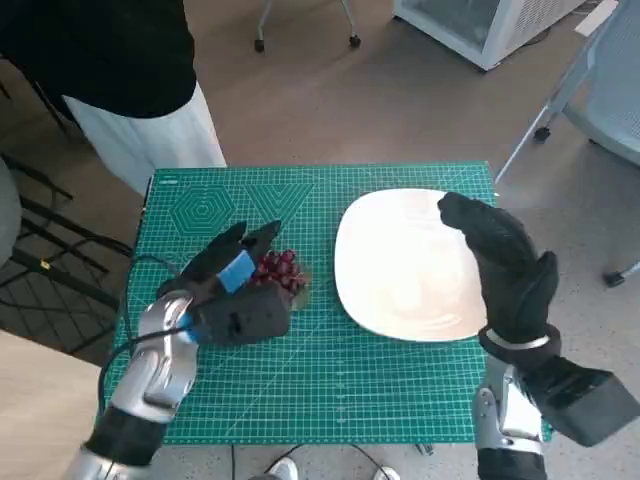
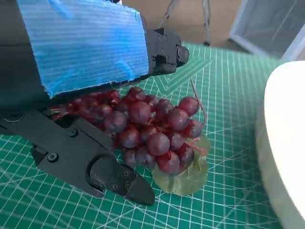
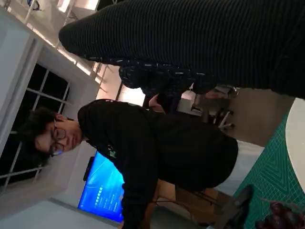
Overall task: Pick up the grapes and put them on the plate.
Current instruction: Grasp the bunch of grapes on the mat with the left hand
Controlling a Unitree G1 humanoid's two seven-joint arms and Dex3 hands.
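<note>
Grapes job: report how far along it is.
Done: the left hand has reached the grapes, its fingers on either side of the bunch. In hand: positioning the open grip; the bunch still lies on the green mat. Left: gripping, lifting and carrying it to the plate, which holds nothing. The right hand hovers over the plate.

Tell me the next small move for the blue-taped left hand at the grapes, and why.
Probably close the fingers fully and lift a little. The blue-taped black left hand already sits over the bunch of dark red grapes, fingers on either side, but the bunch with its green leaf appears to rest on the green cutting mat, left of the white plate.
</note>
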